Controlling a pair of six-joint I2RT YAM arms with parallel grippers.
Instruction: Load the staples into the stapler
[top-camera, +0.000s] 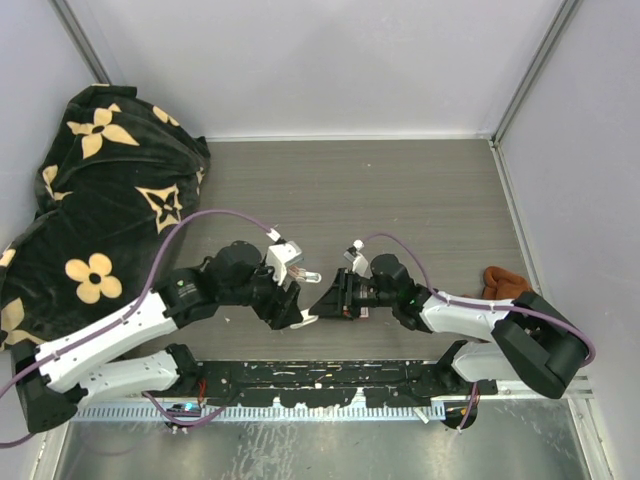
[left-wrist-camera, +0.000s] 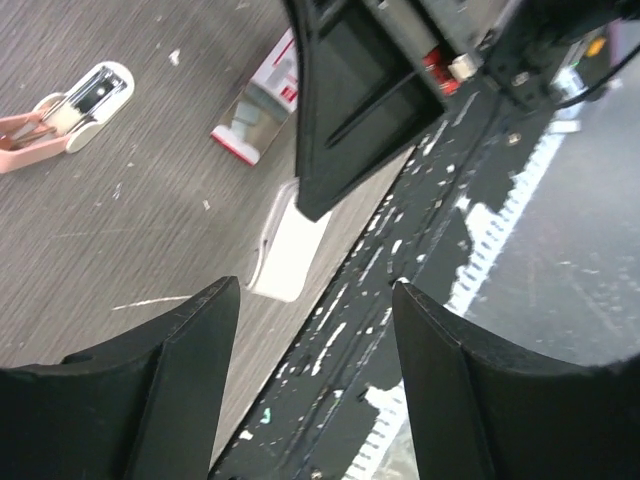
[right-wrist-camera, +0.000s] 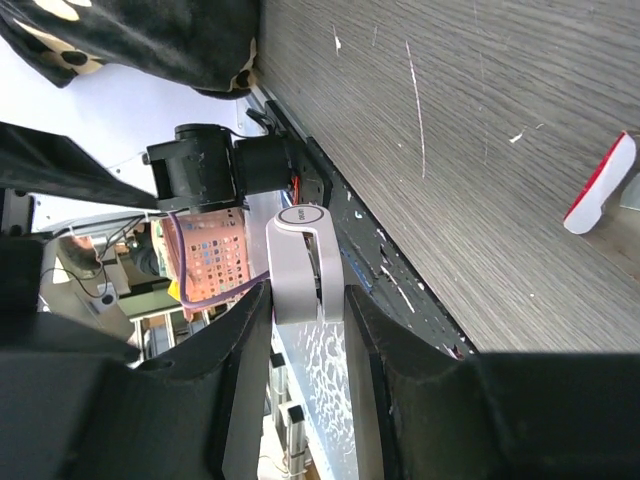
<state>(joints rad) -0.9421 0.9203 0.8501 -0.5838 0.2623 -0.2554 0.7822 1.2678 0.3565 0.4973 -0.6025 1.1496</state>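
Gripping a small white stapler (right-wrist-camera: 300, 255) between its 2 fingers, the right gripper (right-wrist-camera: 306, 297) holds it with narrow jaws over the near edge of the grey wood-grain table (top-camera: 400, 200). The rounded end of this stapler sticks out past the fingertips. The left gripper (left-wrist-camera: 312, 290) hangs just beside it, nearly tip to tip in the overhead view, its jaws well apart with nothing between them. The staples box (left-wrist-camera: 255, 120), red-and-white with a silvery face showing, lies flat on the table below the right gripper, whose black finger hides its far end in the left wrist view. In the right wrist view only the box's red-and-white edge shows, at the right side of the frame. The flat white piece (left-wrist-camera: 290, 250) seen near the box in the left wrist view is the held stapler. A 2nd small white stapler (left-wrist-camera: 90, 100), with a pink part at one end, rests on the table farther off. A black cloth with tan flowers (top-camera: 100, 200) is heaped at the far left corner.
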